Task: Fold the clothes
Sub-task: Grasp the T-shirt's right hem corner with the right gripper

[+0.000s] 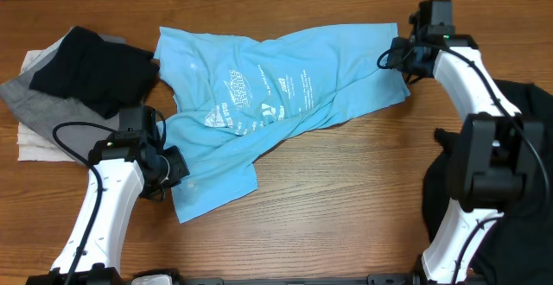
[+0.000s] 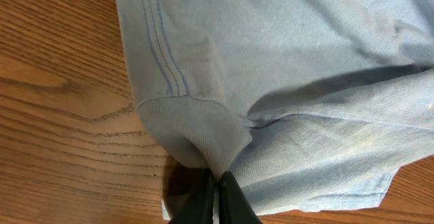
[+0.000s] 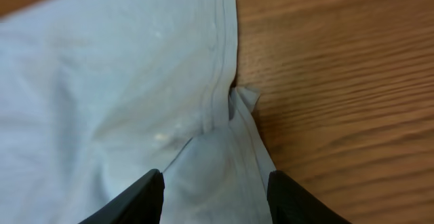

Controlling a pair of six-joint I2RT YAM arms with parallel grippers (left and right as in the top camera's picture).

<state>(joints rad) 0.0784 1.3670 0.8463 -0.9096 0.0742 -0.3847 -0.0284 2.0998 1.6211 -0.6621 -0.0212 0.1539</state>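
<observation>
A light blue T-shirt (image 1: 259, 104) with white print lies crumpled across the middle of the wooden table. My left gripper (image 1: 166, 166) is shut on the shirt's lower left edge; in the left wrist view its jaws (image 2: 218, 183) pinch a fold of blue fabric (image 2: 285, 81) near a stitched hem. My right gripper (image 1: 406, 59) is open over the shirt's far right corner; in the right wrist view its jaws (image 3: 215, 183) straddle the pale fabric (image 3: 122, 81) beside a hem, not closed on it.
A pile of folded clothes, black (image 1: 95, 65) over grey (image 1: 34, 104), sits at the table's left edge. A black garment (image 1: 527, 155) hangs at the right edge by the right arm's base. Bare wood (image 1: 346, 190) lies in front.
</observation>
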